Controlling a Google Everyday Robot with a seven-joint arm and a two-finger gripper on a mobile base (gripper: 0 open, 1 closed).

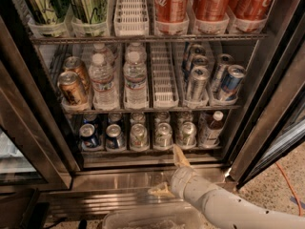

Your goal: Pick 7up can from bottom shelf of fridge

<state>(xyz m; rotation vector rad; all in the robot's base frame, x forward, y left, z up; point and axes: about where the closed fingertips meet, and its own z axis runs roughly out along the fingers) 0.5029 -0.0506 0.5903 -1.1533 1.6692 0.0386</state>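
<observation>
The fridge (267, 104) stands open in front of me. Its bottom shelf (143, 150) holds a front row of short cans in lane trays. Two dark blue cans (89, 136) are at the left. Three pale silver-topped cans stand in the middle lanes, and I take the centre one as the 7up can (163, 135). My gripper (169, 173) is on a white arm coming from the lower right, just below and in front of the shelf's edge. It is open and empty. Its upper fingertip (178, 154) sits just under the gap between the middle and right pale cans.
A small bottle (210, 129) stands at the right end of the bottom shelf. The rack above holds water bottles (136, 80), brown cans (71, 87) and slim silver-and-blue cans (198, 82). The steel base panel (119, 180) and a clear bin (152, 219) lie below. The door frame (33, 142) is at left.
</observation>
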